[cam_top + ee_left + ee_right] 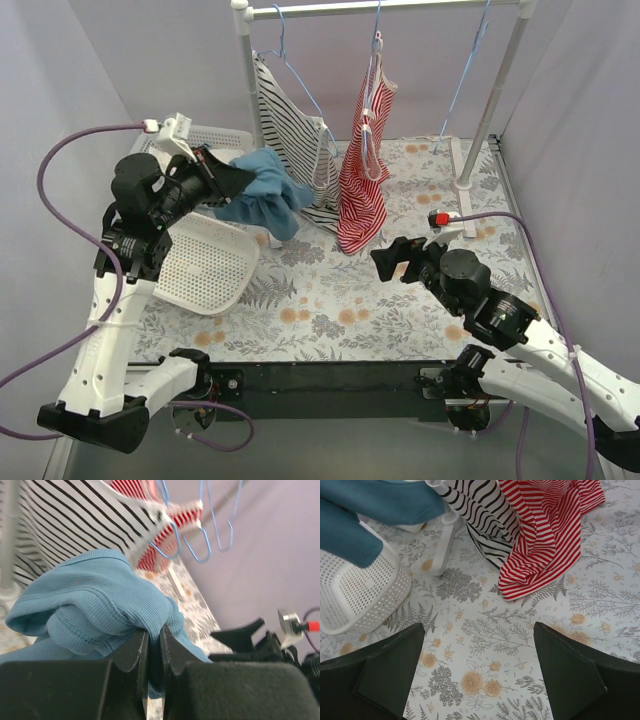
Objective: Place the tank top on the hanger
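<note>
The teal-blue tank top (265, 192) hangs bunched from my left gripper (238, 180), which is shut on a fold of it above the basket's right edge. In the left wrist view the fabric (95, 595) is pinched between the jaws of the left gripper (154, 632). It also shows at the top left of the right wrist view (370, 505). The empty light-blue wire hanger (465, 85) hangs at the right end of the rail. My right gripper (388, 258) is open and empty, well above the table, and the right wrist view shows it (477, 627) above the floral cloth.
A white perforated basket (205, 268) lies at the left, below the tank top. On the rail (400, 8) a black-and-white striped top (295, 130) and a red-and-white striped top (365, 175) hang on hangers down to the table. Rack posts (500, 90) stand at the back.
</note>
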